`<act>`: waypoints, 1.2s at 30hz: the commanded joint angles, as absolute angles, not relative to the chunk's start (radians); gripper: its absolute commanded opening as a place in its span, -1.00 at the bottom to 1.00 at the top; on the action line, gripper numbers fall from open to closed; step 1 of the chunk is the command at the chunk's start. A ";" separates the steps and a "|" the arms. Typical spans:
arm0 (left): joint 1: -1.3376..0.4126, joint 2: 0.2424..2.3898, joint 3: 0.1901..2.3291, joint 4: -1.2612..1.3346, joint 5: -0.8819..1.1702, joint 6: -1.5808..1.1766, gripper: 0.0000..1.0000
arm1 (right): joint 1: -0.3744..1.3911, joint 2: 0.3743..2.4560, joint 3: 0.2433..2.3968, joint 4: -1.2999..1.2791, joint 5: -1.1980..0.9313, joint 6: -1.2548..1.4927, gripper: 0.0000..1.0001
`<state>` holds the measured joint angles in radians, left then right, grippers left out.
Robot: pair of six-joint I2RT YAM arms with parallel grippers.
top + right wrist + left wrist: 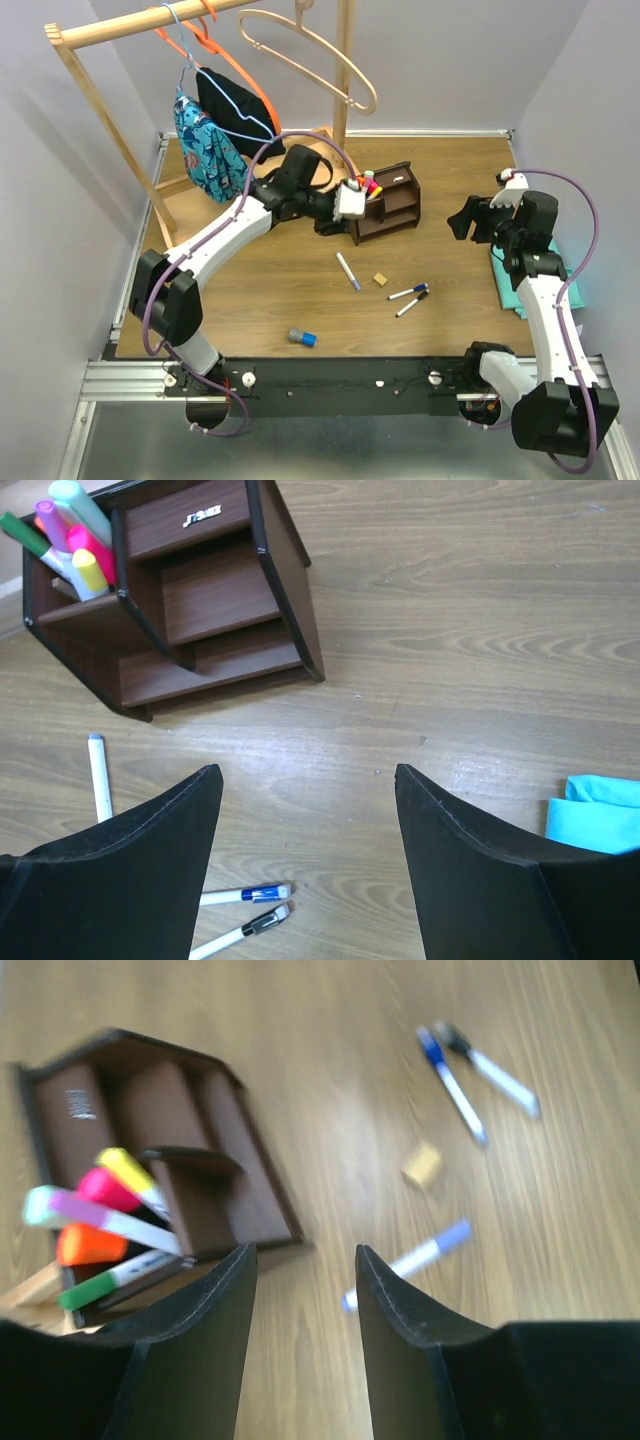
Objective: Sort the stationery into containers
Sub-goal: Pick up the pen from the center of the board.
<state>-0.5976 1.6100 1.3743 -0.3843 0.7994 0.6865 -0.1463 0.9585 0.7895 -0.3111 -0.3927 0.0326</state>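
Down at the lower middle of the top view, the grey-blue cylinder (302, 338) lies alone on the table (250, 290). Moving up, right of centre, the blue-capped marker (408, 292) and the black-capped marker (411, 304) lie side by side, with the tan cube (380, 279) just left of them and the pale-capped marker (348, 271) left again. Over on the right, the right gripper (308, 770) hangs with jaws wide and empty, a blue cloth (600, 805) beside it. At centre, the left gripper (305, 1255) hovers by the dark organiser (395, 205), jaws apart, holding nothing. The coloured pens (100, 1220) stand bunched in the organiser's left compartment. At the far upper left stands the pale clothes rack (100, 100)
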 commanded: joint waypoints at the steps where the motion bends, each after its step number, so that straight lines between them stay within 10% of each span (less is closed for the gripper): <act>1: -0.638 1.725 1.491 -1.142 0.752 1.449 0.00 | -0.155 0.920 0.767 -0.347 -0.431 0.008 0.55; 36: -0.864 2.114 1.677 -1.025 0.419 1.532 -0.17 | -0.155 0.874 0.733 -0.371 -0.439 0.009 0.55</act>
<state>-0.8536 2.0769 1.6516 -1.0023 0.4377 1.5440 -0.1463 0.8696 0.7429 -0.3611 -0.4145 0.0242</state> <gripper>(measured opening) 0.426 0.776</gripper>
